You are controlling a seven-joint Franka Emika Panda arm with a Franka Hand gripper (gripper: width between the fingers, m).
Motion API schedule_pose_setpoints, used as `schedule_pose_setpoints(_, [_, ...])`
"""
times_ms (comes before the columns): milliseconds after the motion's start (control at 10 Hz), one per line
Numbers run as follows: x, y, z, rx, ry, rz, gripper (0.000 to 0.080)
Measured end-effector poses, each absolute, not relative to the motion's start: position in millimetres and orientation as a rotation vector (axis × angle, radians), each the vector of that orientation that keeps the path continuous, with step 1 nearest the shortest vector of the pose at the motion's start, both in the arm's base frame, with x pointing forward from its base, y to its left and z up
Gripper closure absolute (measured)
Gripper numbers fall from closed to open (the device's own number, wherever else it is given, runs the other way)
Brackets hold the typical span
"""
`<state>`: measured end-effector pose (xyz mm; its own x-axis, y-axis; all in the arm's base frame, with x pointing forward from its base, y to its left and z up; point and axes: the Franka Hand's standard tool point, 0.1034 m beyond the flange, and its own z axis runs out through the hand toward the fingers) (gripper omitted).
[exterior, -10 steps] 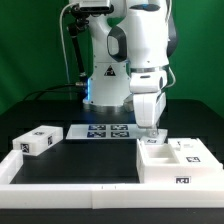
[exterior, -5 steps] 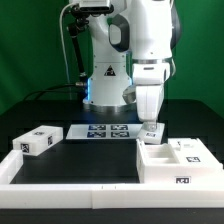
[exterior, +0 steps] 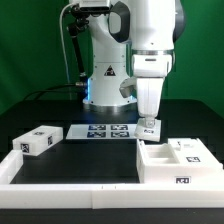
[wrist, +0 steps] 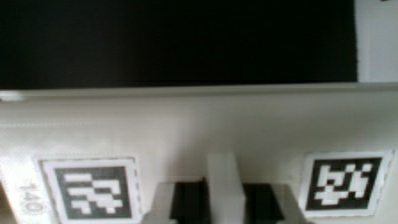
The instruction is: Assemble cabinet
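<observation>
My gripper (exterior: 150,119) hangs just behind the back left corner of the large white cabinet body (exterior: 176,163), at the exterior view's right. It is shut on a small white tagged panel (exterior: 150,127) and holds it a little above the table. In the wrist view the panel (wrist: 196,125) fills the lower part of the picture with a tag on each side. My gripper (wrist: 226,192) has its dark fingers (wrist: 191,203) pressed on a thin white ridge of the panel. A loose white tagged block (exterior: 36,141) lies at the exterior view's left.
The marker board (exterior: 104,131) lies flat at the back middle of the black table. A low white rim (exterior: 70,186) runs along the table's front. The robot's base (exterior: 105,75) stands behind the marker board.
My gripper has risen a little with the white panel in it and drawn it up off the table behind the cabinet body. The loose block has not moved.
</observation>
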<state>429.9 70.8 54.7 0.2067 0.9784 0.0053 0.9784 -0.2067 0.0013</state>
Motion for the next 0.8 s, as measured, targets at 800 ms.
schedule_pose_setpoints(800, [438.6,78.9,58.8,-2.460,-1.971,-0.070,0.0731])
